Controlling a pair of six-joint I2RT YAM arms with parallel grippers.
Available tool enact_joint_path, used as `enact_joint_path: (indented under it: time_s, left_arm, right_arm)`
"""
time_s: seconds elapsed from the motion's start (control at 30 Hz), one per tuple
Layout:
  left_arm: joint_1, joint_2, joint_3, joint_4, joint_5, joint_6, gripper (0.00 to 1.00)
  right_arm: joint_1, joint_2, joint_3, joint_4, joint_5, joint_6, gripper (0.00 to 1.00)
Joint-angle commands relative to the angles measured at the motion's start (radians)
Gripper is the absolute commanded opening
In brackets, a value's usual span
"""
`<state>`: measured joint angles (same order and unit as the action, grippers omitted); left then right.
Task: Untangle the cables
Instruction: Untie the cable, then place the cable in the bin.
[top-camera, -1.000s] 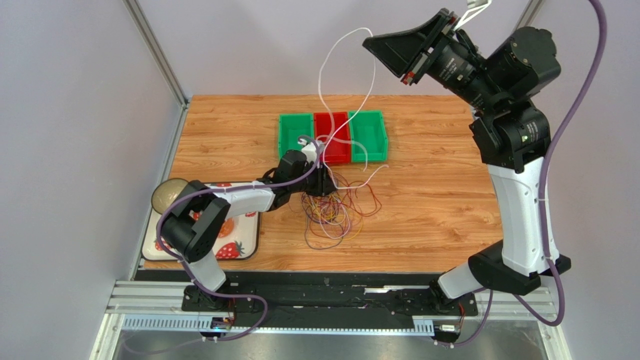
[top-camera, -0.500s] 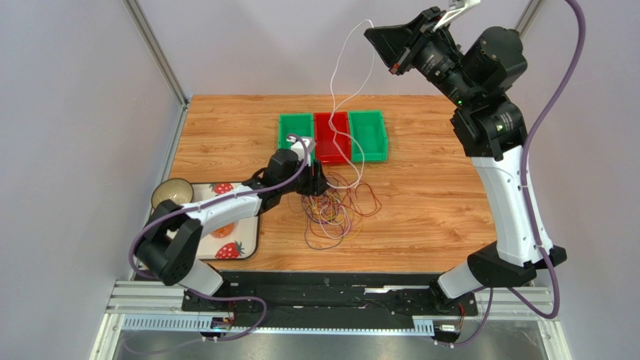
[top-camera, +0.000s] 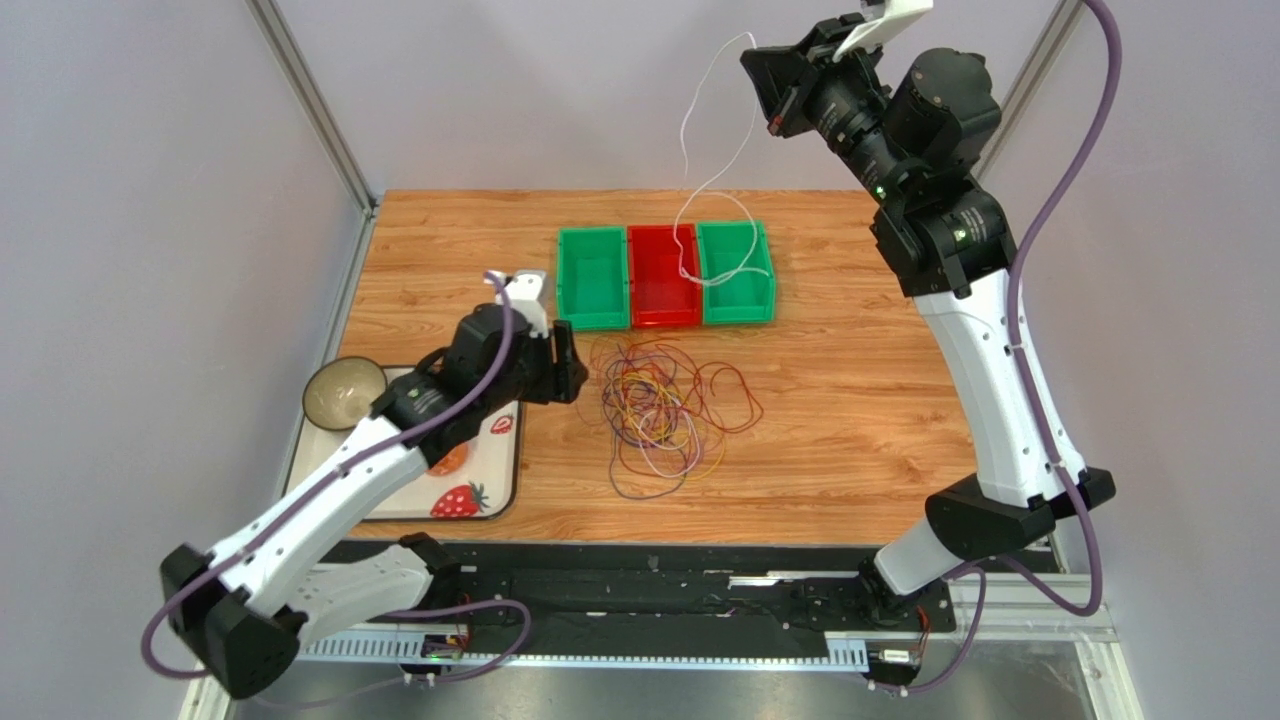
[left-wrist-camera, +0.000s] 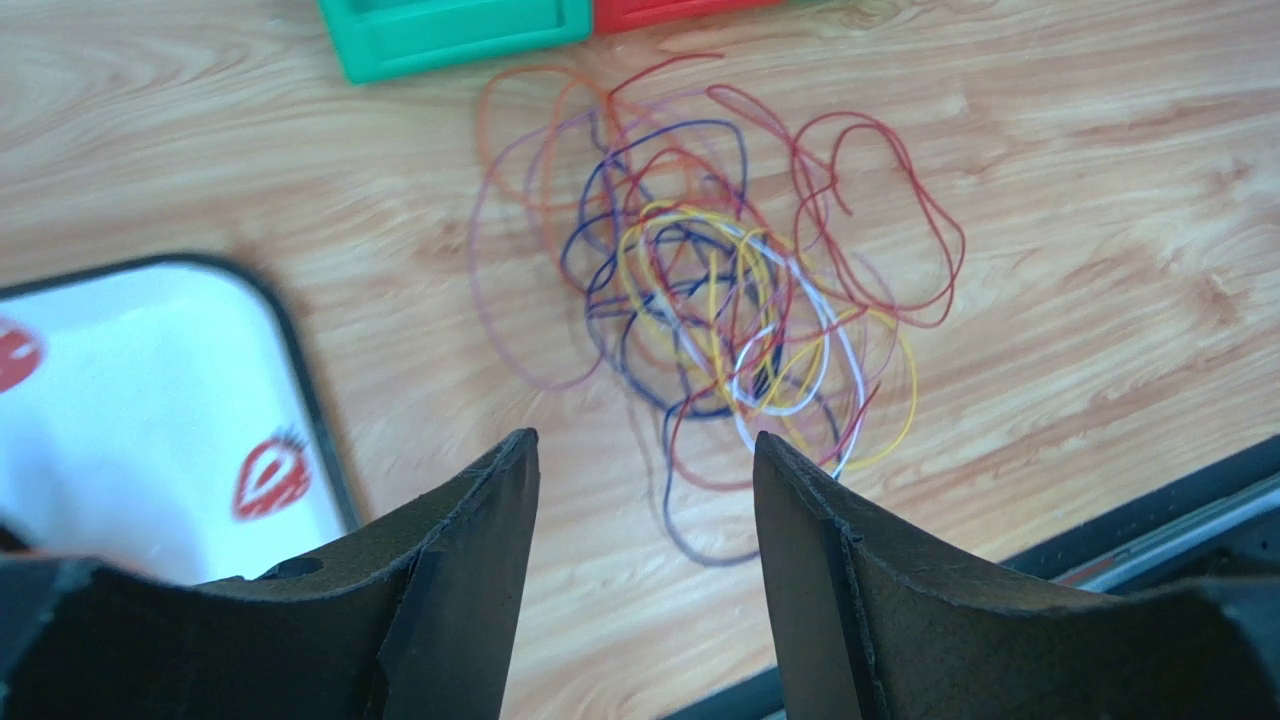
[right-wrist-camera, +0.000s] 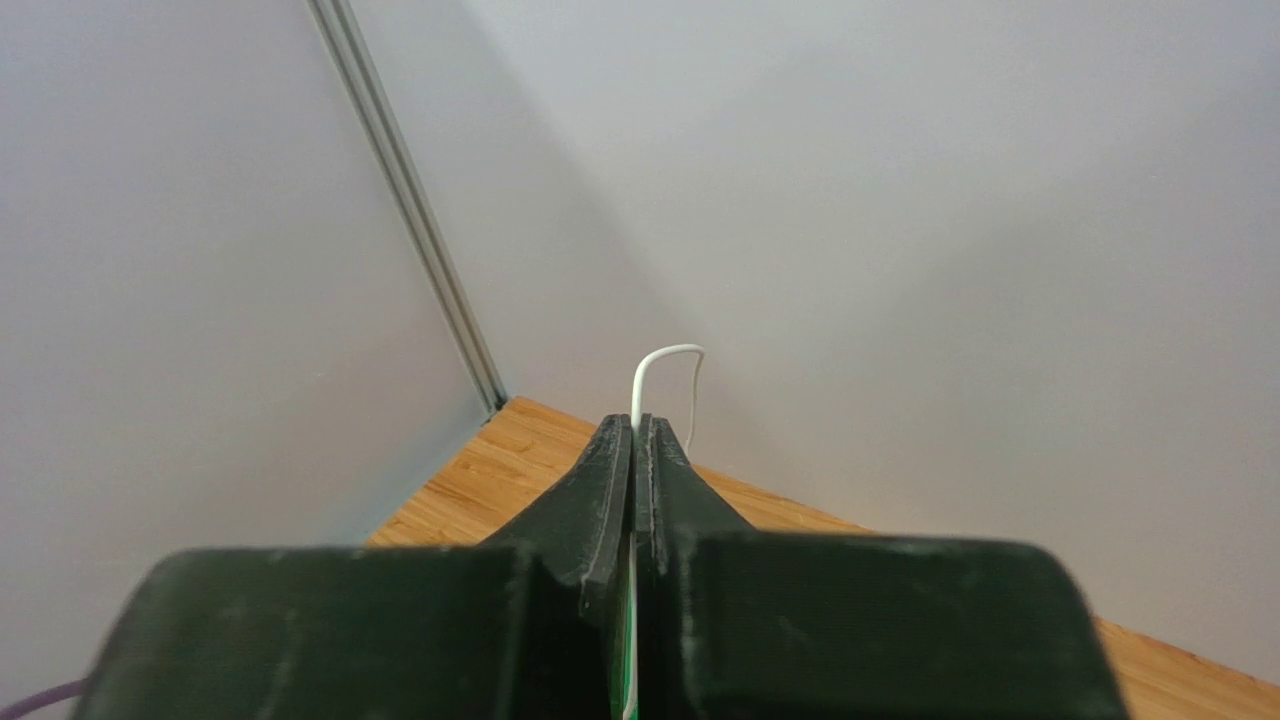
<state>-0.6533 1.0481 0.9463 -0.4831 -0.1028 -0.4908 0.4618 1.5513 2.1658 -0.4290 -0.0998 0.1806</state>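
The cables are heaped in a loose tangle of purple, yellow, white and reddish-orange loops on the wooden tabletop, just in front of three bins. One white cable is lifted clear of the heap: it is pinched high above the tabletop by the right gripper, whose jaws are pressed together on it. Its lower end is hung at the right green bin, close to the wall shared with the red bin (whether it touches the bin floor cannot be told). A second green bin is set left of the red one.

The left gripper is held just left of the heap, jaws apart, with nothing between them. Under its arm a strawberry-printed tray is laid, with a bowl at its far-left corner.
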Motion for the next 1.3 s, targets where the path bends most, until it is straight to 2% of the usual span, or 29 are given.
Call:
enact_joint_path:
  time_s: [0.0,0.1,0.27,0.43,0.87,1.27]
  left_arm:
    - [-0.005,-0.181,0.042,-0.294,-0.109,0.015,0.64]
    - [-0.003,-0.279,0.042,-0.369,-0.159,0.015,0.64]
    - [-0.005,-0.382,0.014,-0.39,-0.196,0.011,0.65]
    - [-0.005,-0.402,0.023,-0.454,-0.224,-0.002,0.64]
    - [-0.005,-0.442,0.017,-0.442,-0.271,0.008,0.64]
    - [-0.005,-0.427,0.022,-0.445,-0.272,0.014,0.64]
  right_arm:
    - [-0.014,0.044,-0.009,0.053,0.075,-0.079,0.0]
    - [-0.029,0.072,-0.004,0.059,0.081,-0.093,0.0]
    - [-0.046,0.105,-0.006,0.065,0.094,-0.115,0.0]
    - [-0.063,0.138,-0.006,0.082,0.089,-0.118,0.0]
    - [-0.144,0.266,0.034,0.121,0.088,-0.159,0.0]
    - [-0.207,0.291,-0.099,0.159,0.022,-0.116,0.0]
